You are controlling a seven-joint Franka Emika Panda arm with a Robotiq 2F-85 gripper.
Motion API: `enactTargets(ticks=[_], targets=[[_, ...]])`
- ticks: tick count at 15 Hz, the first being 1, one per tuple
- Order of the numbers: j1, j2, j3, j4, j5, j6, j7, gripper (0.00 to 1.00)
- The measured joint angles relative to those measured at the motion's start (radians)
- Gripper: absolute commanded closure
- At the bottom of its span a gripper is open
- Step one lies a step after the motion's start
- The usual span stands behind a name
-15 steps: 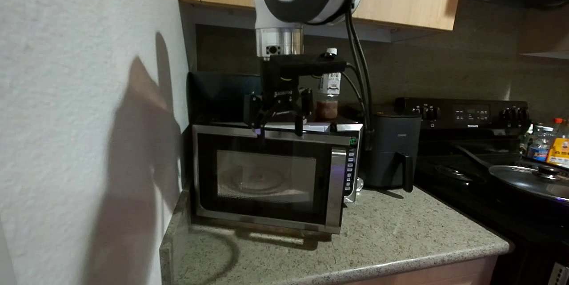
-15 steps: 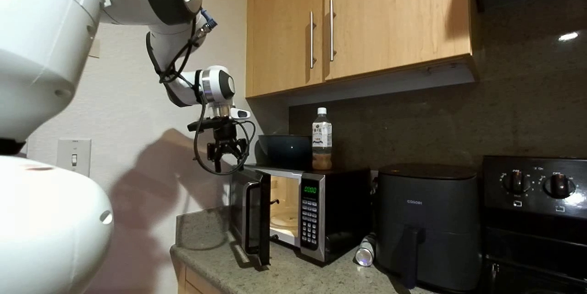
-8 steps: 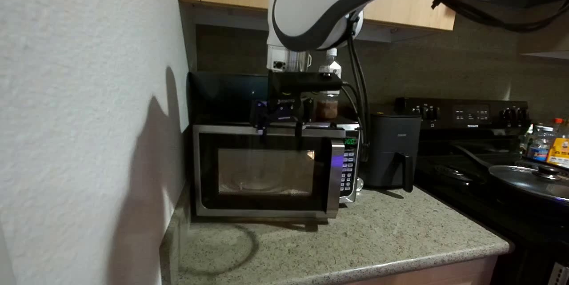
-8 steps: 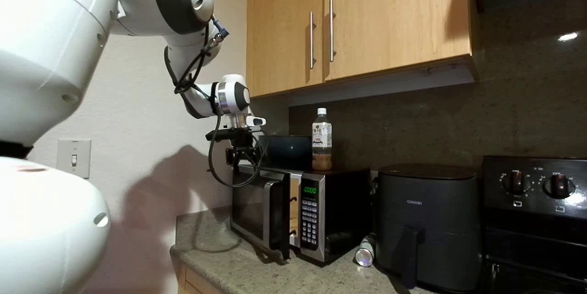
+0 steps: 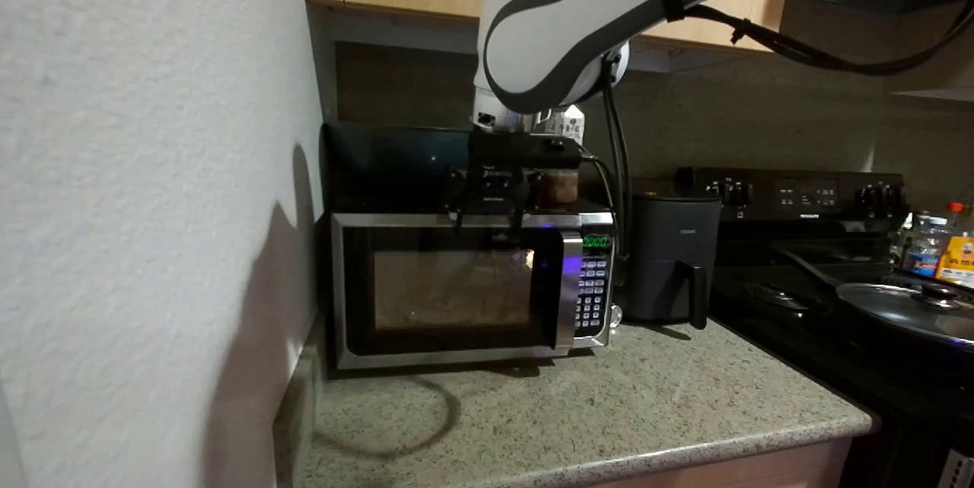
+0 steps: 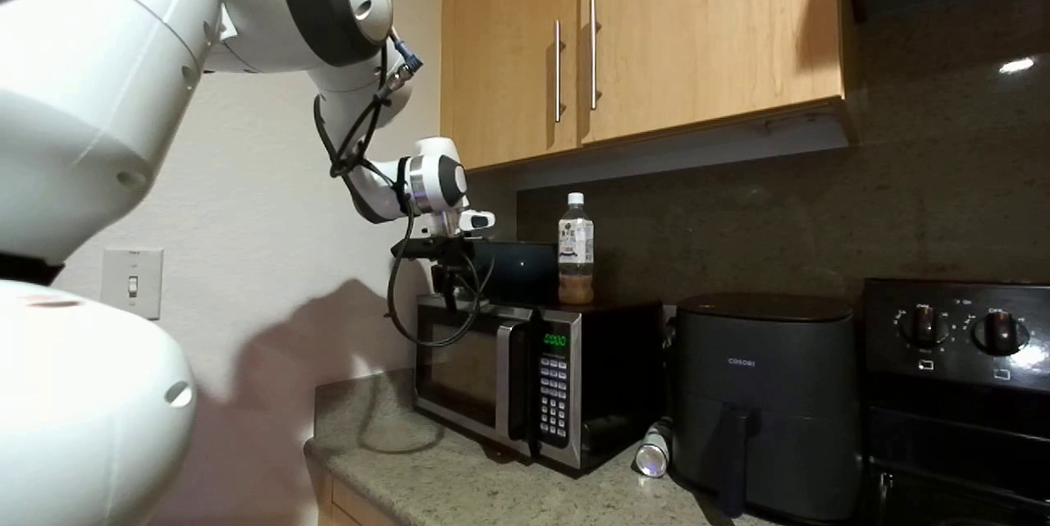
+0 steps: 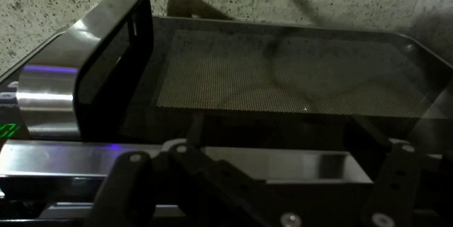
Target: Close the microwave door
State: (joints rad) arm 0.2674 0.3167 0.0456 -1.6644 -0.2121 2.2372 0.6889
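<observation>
The microwave stands on the counter, its panel with a lit green display beside the door. The microwave door looks nearly flush with the front in both exterior views; I cannot tell whether it is latched. The inside shows only dimly through its window. Its silver handle stands on the left of the wrist view. My gripper points down, open and empty, at the door's top trim. In the wrist view the gripper has its fingers apart over the door's upper part. I cannot tell whether they touch it.
A dark bin-like object and a bottle stand on the microwave. A black air fryer stands beside it, with a small cylinder lying between. Wood cabinets hang above. A wall is close on one side.
The door has swung from partly open to nearly flush with the front. My gripper has moved down and toward the microwave, staying open.
</observation>
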Motion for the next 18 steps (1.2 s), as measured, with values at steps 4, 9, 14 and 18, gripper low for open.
enactTargets(ticks=[4, 9, 14, 18], targets=[[0.031, 0.000, -0.023, -0.019, -0.114, 0.048, 0.166, 0.00], [0.069, 0.001, -0.043, -0.032, -0.257, 0.061, 0.353, 0.00], [0.067, 0.001, -0.037, -0.031, -0.251, 0.059, 0.361, 0.00], [0.068, 0.001, -0.036, -0.031, -0.259, 0.059, 0.361, 0.00]])
